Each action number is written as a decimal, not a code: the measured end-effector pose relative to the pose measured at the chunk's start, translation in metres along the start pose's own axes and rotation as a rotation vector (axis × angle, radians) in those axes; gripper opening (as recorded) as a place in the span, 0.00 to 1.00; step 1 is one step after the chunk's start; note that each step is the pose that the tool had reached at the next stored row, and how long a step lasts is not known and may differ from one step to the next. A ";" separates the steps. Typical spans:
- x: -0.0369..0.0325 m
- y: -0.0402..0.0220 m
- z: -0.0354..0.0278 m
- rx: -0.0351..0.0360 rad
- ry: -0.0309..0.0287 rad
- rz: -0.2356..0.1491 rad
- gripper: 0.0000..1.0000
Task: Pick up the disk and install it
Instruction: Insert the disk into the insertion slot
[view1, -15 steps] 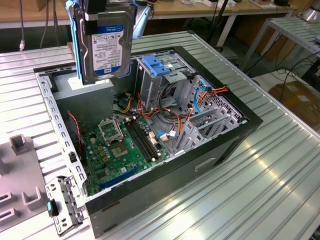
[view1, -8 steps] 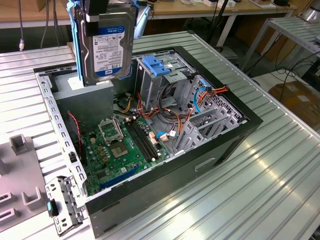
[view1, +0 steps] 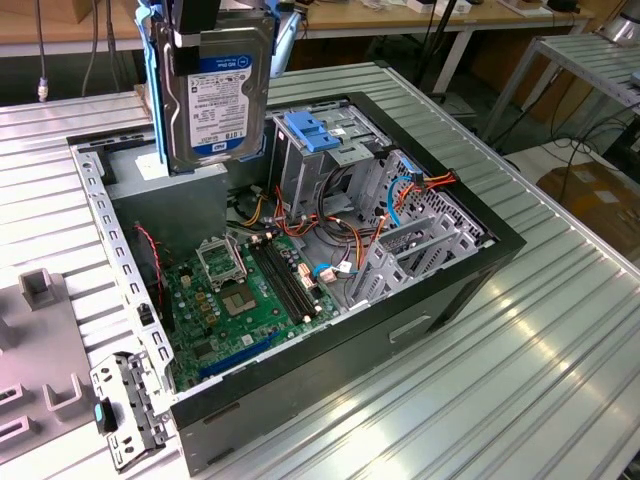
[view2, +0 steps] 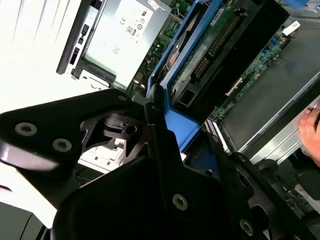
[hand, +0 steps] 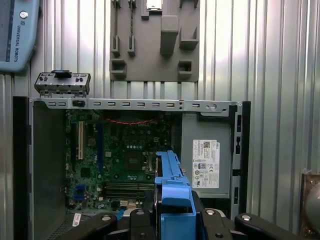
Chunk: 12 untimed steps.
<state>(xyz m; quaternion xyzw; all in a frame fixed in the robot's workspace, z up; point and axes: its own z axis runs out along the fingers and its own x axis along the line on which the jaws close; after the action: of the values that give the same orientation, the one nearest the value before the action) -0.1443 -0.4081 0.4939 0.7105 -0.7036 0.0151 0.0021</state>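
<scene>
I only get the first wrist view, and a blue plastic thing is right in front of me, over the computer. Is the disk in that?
Observer: Yes. In the exterior view the disk stands upright in that blue carrier. It is silver, with a blue-and-white label facing the camera.
Operator: Is it inside the computer?
Observer: No. It hangs above the open case, over the end on the exterior view's left, not in any bay.
Operator: Is anybody near?
Observer: In the second wrist view, a person's hand shows beside the case.
</scene>
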 end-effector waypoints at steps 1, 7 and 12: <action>0.0005 0.0000 0.0000 0.0000 0.0000 0.000 0.37; 0.0040 0.0000 0.0001 0.0000 0.0000 0.000 0.37; 0.0066 0.0001 0.0001 0.0000 0.0000 0.000 0.37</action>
<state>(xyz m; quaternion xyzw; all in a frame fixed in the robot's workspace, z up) -0.1443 -0.4147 0.4939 0.7105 -0.7036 0.0151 0.0021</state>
